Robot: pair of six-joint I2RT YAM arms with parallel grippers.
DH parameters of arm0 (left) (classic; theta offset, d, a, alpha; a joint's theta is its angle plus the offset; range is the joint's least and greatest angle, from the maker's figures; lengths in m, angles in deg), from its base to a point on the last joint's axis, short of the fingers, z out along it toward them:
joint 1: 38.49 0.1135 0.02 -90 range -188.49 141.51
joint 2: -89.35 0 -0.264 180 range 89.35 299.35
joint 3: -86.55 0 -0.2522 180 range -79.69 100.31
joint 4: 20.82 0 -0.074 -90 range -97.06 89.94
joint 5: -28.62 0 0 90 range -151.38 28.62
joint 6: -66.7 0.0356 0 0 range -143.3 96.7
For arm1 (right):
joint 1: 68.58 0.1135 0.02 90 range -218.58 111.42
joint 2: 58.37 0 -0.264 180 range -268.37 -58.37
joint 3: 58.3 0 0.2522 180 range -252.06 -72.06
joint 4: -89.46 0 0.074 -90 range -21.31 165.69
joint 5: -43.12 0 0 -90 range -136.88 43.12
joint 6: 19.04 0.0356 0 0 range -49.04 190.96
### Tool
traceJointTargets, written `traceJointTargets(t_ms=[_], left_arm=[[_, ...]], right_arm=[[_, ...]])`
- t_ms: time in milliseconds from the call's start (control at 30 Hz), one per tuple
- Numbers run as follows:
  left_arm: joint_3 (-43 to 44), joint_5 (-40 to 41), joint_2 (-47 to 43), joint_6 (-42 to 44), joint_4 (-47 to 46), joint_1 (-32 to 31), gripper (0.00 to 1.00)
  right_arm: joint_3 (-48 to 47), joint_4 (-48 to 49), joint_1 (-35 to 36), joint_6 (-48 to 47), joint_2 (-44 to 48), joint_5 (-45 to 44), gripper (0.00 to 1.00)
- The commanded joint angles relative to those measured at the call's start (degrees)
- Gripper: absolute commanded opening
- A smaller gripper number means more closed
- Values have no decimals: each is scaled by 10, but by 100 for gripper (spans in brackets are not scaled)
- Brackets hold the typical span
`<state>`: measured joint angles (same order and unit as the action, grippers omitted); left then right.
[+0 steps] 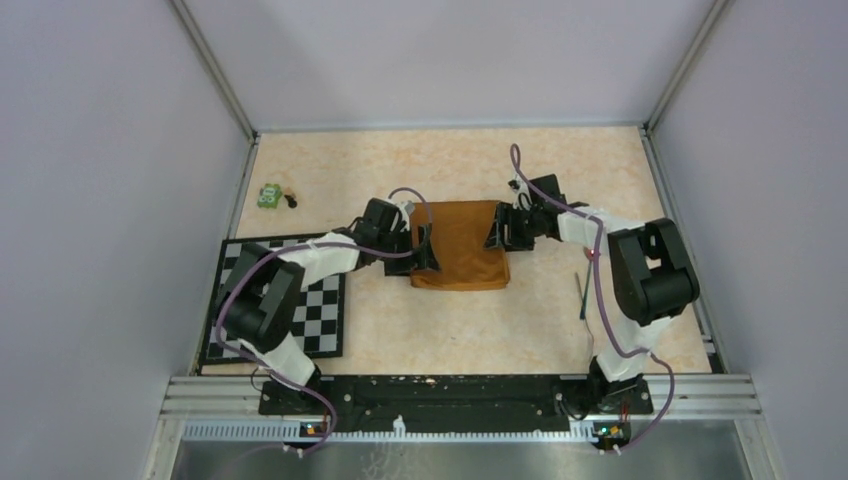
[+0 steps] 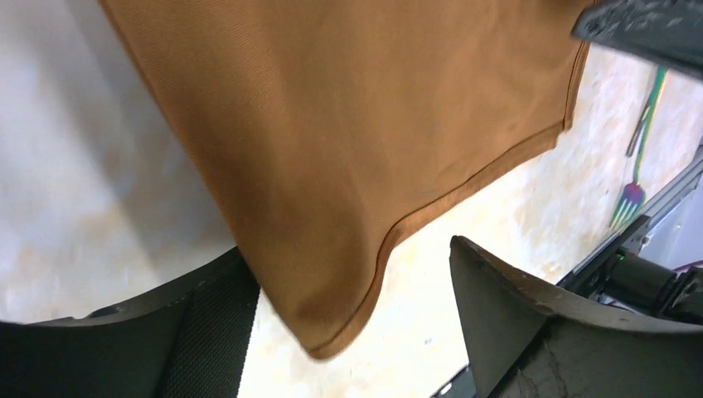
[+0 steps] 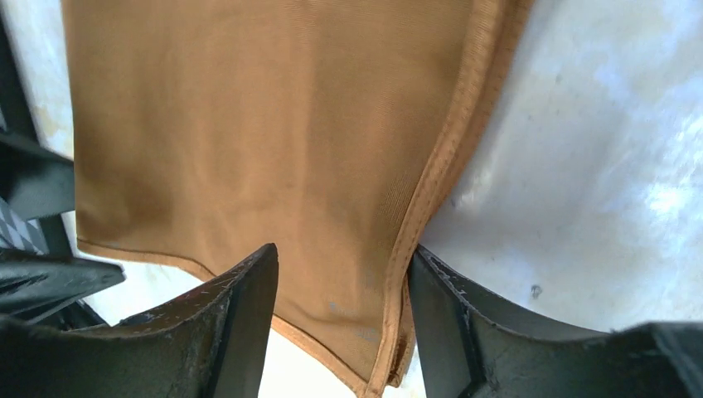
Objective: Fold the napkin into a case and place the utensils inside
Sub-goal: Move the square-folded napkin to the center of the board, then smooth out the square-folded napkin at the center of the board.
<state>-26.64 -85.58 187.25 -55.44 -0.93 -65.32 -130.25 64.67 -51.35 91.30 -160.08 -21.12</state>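
The rust-orange napkin (image 1: 458,245) lies folded at the middle of the surface (image 1: 450,330). The left pincer (image 1: 425,248) straddles its left edge at a corner, jaws wide apart and clamping nothing. The right pincer (image 1: 496,230) straddles the right hem, also open. A utensil (image 1: 582,297) lies to the near right, and the checkered mat (image 1: 320,310) to the left.

Rust-orange napkin (image 3: 249,133) flat on the desk (image 3: 605,166), two black fingers (image 3: 215,332) straddling its lower corner.
Cloth smooth, fills most of the view. Stitched hem (image 3: 452,157) runs down its right side on a slant and passes between the fingers. Fingers stand apart, cloth lying in the gap: the one at the view's left sits over the fabric, the other just touches the hem, its outer side over bare desk. A second layer of hem shows at the bottom corner. Desk pale, mottled, glossy. Black machine parts (image 3: 37,178) at the left edge, beside the cloth.
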Motion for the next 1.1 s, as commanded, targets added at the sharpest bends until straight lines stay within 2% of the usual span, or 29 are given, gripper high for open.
traceJointTargets(t_ms=[0,67,100,233,333,433,500,667,1067], left_arm=[[-60,74,-113,-20,57,-4,89],[-65,95,-149,-14,88,-3,92],[-66,93,-161,-13,98,1,93],[-86,31,-169,-37,87,11,92],[-109,-4,-173,-82,46,12,84],[-133,-4,-181,-125,6,12,73],[-137,0,-183,-135,3,14,67],[-151,11,-197,-146,-4,17,60],[-158,18,-180,-144,-2,18,35]], right_arm=[[-13,-74,8,-12,48,-78,60],[3,-117,6,-8,81,-150,63],[17,-126,2,-1,97,-158,64],[92,-102,-9,77,164,-78,64],[170,-8,-9,181,208,0,60],[236,60,-9,260,241,-1,56],[252,64,-9,275,242,-7,54],[283,91,-9,328,234,-6,49],[329,106,-8,432,256,-58,50]])
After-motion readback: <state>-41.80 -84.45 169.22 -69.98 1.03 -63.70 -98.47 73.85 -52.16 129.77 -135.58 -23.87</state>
